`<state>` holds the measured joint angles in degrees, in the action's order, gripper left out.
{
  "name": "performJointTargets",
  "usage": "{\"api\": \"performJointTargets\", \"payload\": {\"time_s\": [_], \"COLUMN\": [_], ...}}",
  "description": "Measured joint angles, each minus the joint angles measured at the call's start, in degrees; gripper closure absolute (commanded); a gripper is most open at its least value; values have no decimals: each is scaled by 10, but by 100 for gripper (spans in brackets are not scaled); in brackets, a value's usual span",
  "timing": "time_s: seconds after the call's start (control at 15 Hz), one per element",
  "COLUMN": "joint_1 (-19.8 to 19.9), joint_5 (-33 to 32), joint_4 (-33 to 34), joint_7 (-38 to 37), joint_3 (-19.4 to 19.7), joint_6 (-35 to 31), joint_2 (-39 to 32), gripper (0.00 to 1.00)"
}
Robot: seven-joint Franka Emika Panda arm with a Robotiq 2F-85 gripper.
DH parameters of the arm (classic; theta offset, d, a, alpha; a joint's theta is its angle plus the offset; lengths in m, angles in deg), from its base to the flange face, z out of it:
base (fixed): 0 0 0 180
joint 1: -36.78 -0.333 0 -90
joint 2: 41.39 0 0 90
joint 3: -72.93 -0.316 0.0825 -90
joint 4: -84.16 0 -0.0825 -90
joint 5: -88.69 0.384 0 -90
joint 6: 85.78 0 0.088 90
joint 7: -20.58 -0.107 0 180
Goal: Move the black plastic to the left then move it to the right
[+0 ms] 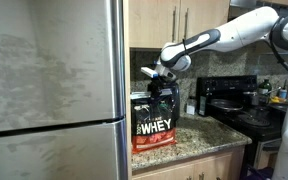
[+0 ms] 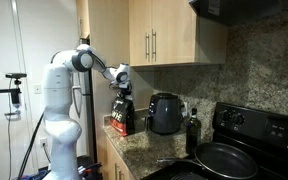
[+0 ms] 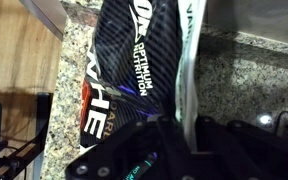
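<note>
Home kitchen, stove point(image 2: 259, 125), granite counter point(image 1: 209, 135), fridge point(image 1: 54, 80)

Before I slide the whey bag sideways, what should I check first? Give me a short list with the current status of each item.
1. Gripper at the top of the black plastic bag: ok, it sits at the bag's top edge.
2. Jaws shut on the bag: cannot tell, the wrist view does not show them clearly.
3. Bag upright on the counter: ok.
4. Room toward the fridge: not ok, little counter seems to be left on that side.
5. Room toward the air fryer: ok, a gap of bare counter lies between it and the bag.
</note>
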<state>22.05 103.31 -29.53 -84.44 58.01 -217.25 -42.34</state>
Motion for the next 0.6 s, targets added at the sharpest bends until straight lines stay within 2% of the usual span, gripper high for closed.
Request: {"api": "performJointTargets", "payload": {"time_s": [0.4, 0.6], "joint_1": [-5, -5], "joint_5": [-29, -25], "joint_4": [2, 20], "joint_7": [-16, -16], "joint_3": [0, 1], "joint_6": [7, 56], "joint_2": [-1, 0], "gripper": [100, 100]}}
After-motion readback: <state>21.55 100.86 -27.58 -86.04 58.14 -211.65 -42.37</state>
